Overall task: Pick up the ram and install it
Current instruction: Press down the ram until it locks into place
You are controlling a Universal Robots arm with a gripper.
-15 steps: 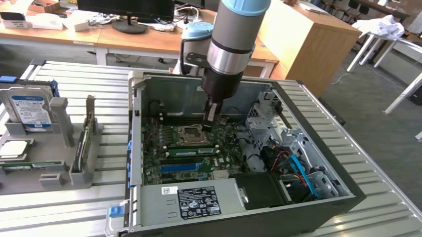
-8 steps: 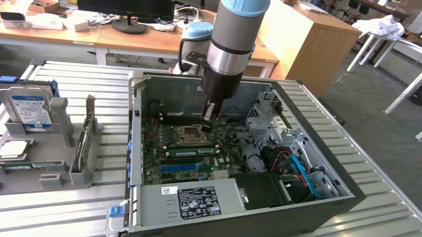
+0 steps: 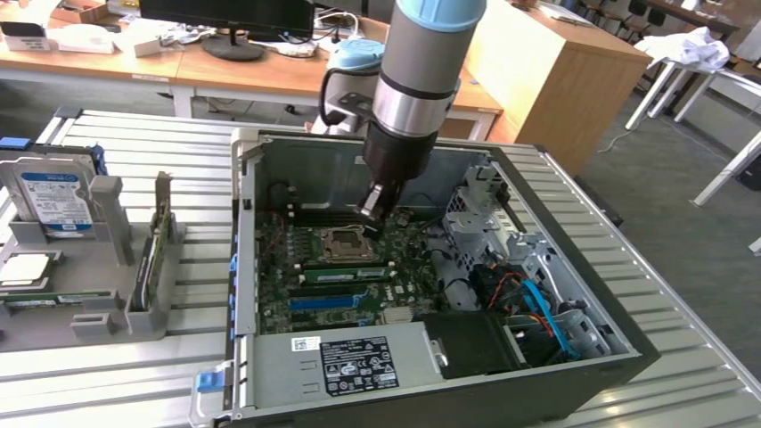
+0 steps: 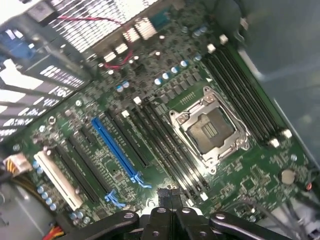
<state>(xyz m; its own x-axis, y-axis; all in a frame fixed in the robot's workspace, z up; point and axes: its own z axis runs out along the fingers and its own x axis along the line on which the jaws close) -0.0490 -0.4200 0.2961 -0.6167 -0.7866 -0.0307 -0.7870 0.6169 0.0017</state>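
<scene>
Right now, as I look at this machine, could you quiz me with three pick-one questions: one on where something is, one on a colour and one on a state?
1. Where is the gripper?
A) over the hard drive
B) inside the open computer case, over the motherboard
C) over the wooden desk

2. What colour is the long slot that stands out between the black ones?
A) red
B) yellow
C) blue

3. How do the gripper's fingers stand?
A) shut together
B) spread wide
C) clamped on a cable

Answers:
1 B: the arm reaches down between the case walls, and the gripper's tip is over the board.
2 C: the wrist view shows it blue, with black slots on either side.
3 A: in the wrist view the fingers meet with no gap.
</scene>
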